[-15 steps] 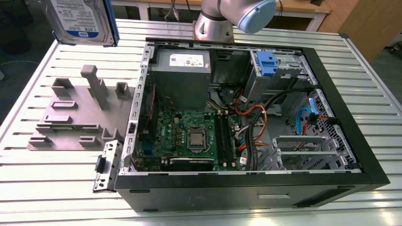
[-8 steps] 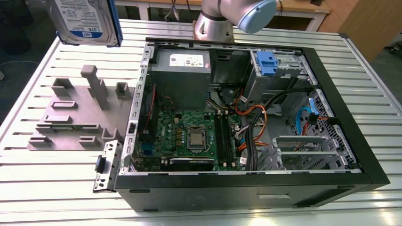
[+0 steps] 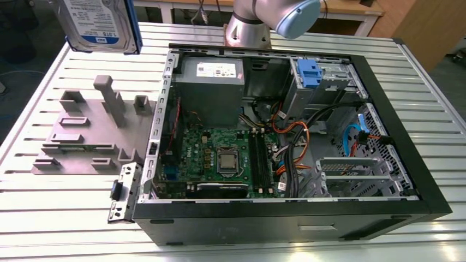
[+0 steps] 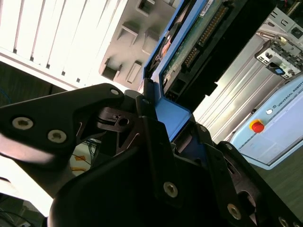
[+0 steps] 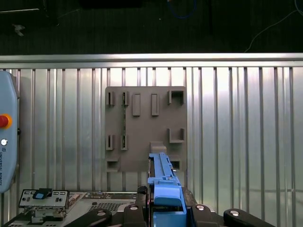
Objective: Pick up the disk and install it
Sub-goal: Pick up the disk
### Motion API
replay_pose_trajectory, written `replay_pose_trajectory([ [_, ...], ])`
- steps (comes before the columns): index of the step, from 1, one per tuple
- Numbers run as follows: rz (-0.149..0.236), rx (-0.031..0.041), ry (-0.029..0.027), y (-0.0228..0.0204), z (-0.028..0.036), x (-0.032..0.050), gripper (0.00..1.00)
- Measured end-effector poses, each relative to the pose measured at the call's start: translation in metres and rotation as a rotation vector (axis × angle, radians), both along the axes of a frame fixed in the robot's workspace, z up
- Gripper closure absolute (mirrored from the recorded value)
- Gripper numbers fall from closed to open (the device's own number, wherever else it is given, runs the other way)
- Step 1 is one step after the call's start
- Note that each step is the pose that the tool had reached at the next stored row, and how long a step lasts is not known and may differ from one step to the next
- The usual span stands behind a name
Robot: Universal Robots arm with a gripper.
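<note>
gripper (image 4: 168, 116) up close in the second wrist view, jaws clenched on the blue frame of the disk (image 4: 189, 42), connector side showing. in the exterior view the disk (image 3: 98, 22) hangs high over the table (image 3: 422, 82) near its far corner on the exterior view's left. the first wrist view has it edge-on above the grey fixture (image 5: 144, 127), clear of it, not touching. the open case (image 3: 291, 136) sits well apart toward the exterior view's right.

this looks like the carry. my call: hold it steady with the grip square on the frame, since a tilted disk would likely snag. clear the case rim with room to spare, mind the cables (image 3: 291, 128), and line the frame up true with the bay by the blue latch (image 3: 309, 73).
</note>
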State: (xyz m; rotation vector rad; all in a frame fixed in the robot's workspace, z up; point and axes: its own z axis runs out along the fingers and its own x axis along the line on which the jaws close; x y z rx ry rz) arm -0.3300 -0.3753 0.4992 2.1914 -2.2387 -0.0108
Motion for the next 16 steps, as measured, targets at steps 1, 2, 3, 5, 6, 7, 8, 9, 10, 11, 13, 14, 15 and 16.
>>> replay_pose_trajectory([
  [1, 0.0, -0.0001, 0.0, 0.0, 0.0, 0.0005, 0.64],
  [2, 0.0, -0.0001, 0.0001, 0.0, 0.0001, 0.001, 0.64],
  [3, 0.0, -0.0001, 0.0001, 0.0, 0.0, 0.0017, 0.64],
  [5, 0.0, 0.0, 0.0, 0.0, 0.0, 0.0037, 0.64],
  [6, 0.0, -0.0001, 0.0001, 0.0, 0.0, 0.0048, 0.64],
  [7, 0.0, -0.0001, 0.0001, 0.0, 0.0, 0.0061, 0.64],
  [8, 0.0, 0.0, 0.0, 0.0, 0.0, 0.0075, 0.64],
  [9, 0.0, 0.0, 0.0, 0.0, 0.0, 0.0089, 0.64],
  [10, 0.0, -0.0001, 0.0, 0.0, 0.0, 0.0102, 0.64],
  [11, 0.0, 0.0, 0.0, 0.0, 0.0, 0.0116, 0.64],
  [13, 0.0, -0.0001, 0.0, 0.0, 0.0, 0.0147, 0.64],
  [14, 0.0, 0.0, 0.0, 0.0, 0.0, 0.0162, 0.64],
  [15, 0.0, -0.0001, 0.0001, 0.0, 0.0, 0.0176, 0.64],
  [16, 0.0, 0.0, 0.0, 0.0, 0.0, 0.0191, 0.64],
])
